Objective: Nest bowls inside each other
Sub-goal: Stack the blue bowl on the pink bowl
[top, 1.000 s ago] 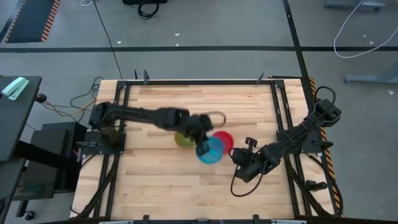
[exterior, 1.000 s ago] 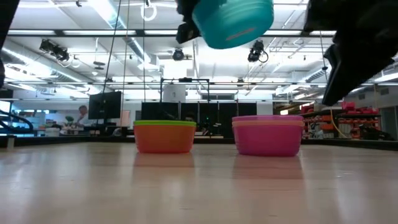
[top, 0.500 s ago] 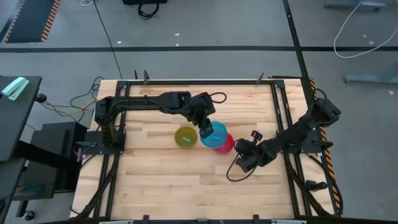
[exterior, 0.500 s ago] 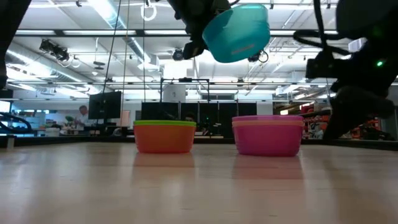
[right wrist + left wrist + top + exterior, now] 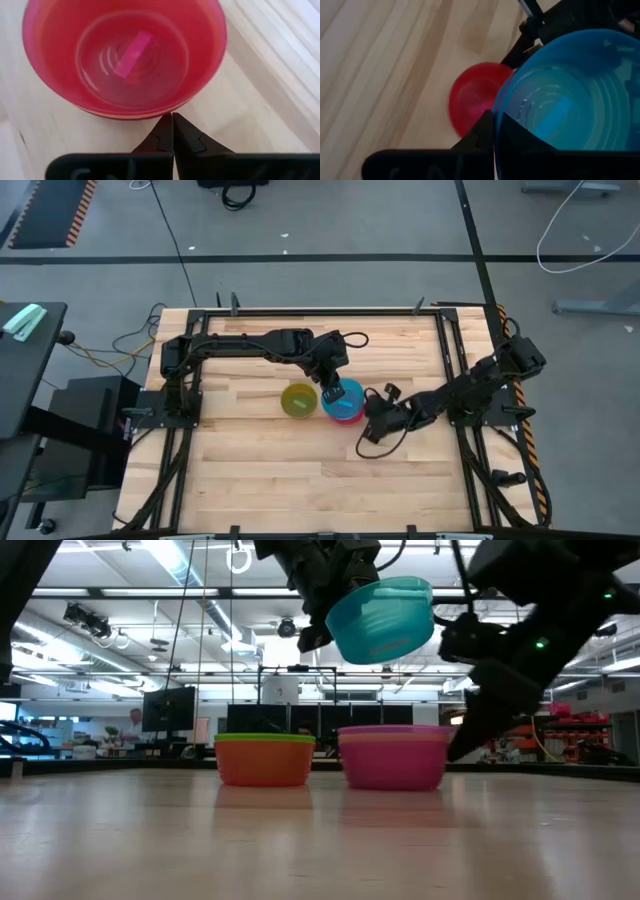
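My left gripper [image 5: 333, 383] is shut on a blue bowl [image 5: 380, 618] and holds it in the air over a pink-red bowl [image 5: 393, 757] with a purplish rim, which stands on its base mid-table. The same pink-red bowl [image 5: 472, 102] shows below the blue bowl [image 5: 570, 90] in the left wrist view. To its left stands a stack [image 5: 265, 760] with an orange wall and green rim, yellow inside [image 5: 299, 399] seen from above. My right gripper [image 5: 172, 125] is shut, at the pink-red bowl's [image 5: 125, 55] right side, low by the table. My left gripper holds the blue bowl by its rim [image 5: 496, 117], one finger inside the bowl and one outside, coming from above. The bowl is lifted clear and tilted, its opening facing partly up. My right gripper meets the pink-red bowl's outer wall [image 5: 162, 111] with its shut fingertips [image 5: 165, 127], coming steeply down from the table's right. The bowl stands on the table.
Bare wooden tabletop [image 5: 280, 470] lies all around the two standing bowls. A black metal frame [image 5: 320, 311] runs along the table's edges. The right arm [image 5: 470, 390] slants in from the right edge.
My left gripper has carried the blue bowl toward the far edge and lower, tipping it more, so it now hangs over the pink-red bowl. My right gripper has moved toward the table's left, and the pink-red bowl has slid left, closer to the orange stack.
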